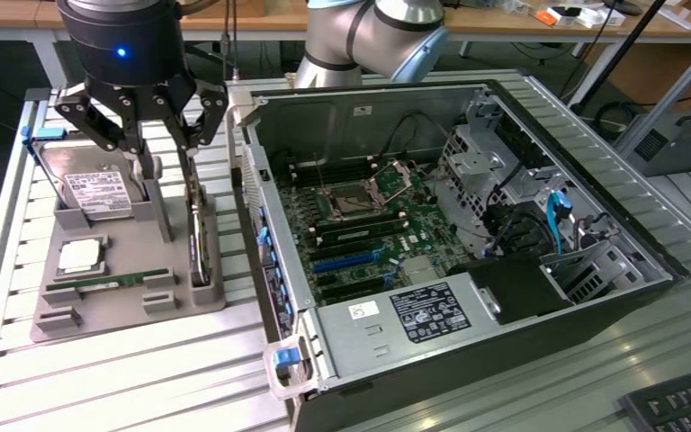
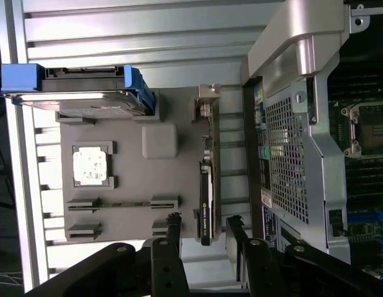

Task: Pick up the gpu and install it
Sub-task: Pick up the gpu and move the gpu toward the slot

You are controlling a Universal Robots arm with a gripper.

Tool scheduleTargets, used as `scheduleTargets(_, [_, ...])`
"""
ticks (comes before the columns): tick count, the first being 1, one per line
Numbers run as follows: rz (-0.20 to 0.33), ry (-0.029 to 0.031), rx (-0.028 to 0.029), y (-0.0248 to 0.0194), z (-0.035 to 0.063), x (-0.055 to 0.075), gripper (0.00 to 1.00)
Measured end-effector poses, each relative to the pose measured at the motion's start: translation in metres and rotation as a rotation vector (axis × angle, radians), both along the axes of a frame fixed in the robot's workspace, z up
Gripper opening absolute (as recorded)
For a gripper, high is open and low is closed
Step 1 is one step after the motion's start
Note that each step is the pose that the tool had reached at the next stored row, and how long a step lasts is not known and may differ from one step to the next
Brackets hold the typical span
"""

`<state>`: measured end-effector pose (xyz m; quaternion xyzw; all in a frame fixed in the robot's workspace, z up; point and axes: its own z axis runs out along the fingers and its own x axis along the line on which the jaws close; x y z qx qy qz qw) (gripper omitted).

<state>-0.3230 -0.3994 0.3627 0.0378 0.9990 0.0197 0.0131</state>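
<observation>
The desk carries an open PC case across the middle and right of the exterior view, with a grey tray at the left. The gpu stands on edge in a slot along the tray's right side, just beside the case. Its long axis runs from upper to lower frame, parallel to the case wall. The gripper is over it in the upper left, partly open and holding nothing. In the wrist view its fingers sit one to each side of the card's line, apart from it.
</observation>
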Motion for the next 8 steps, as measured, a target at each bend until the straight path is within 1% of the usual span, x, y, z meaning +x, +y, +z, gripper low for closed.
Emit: scheduleTargets(8, [0.000,0.0000,-0.0013,0.0000,-0.0033,0.0000,0.42])
